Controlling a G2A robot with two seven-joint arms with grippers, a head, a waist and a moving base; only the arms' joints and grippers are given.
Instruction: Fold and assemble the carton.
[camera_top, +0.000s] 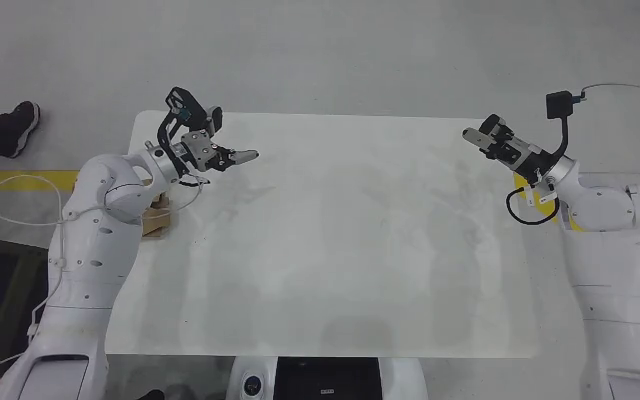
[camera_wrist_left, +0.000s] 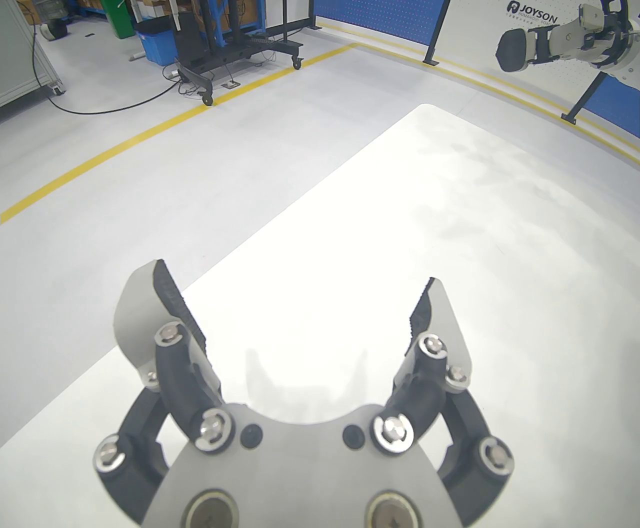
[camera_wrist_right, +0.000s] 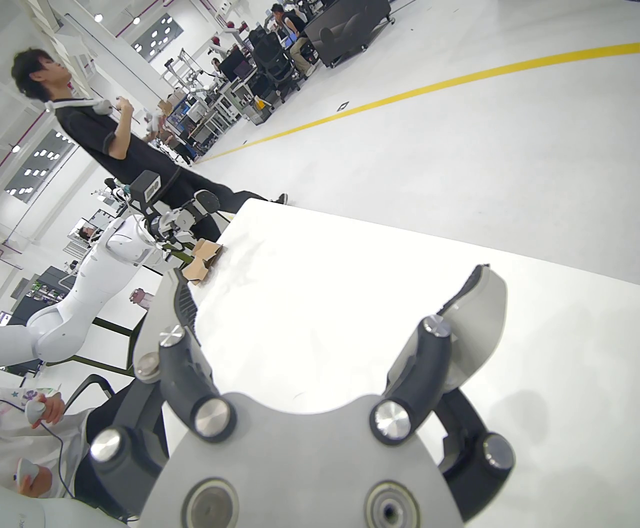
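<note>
Left claw, right claw, jaws apart

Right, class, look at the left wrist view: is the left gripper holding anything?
No, the left gripper is open above the table, with nothing between its fingers.

The carton lies at the left edge of the table, roughly midway along that edge and partly under the left arm. The left gripper hangs above the table's far left part, farther from the robot than the carton and inward of it, not touching it. The right gripper hangs above the table's far right part, well apart from both.
</note>
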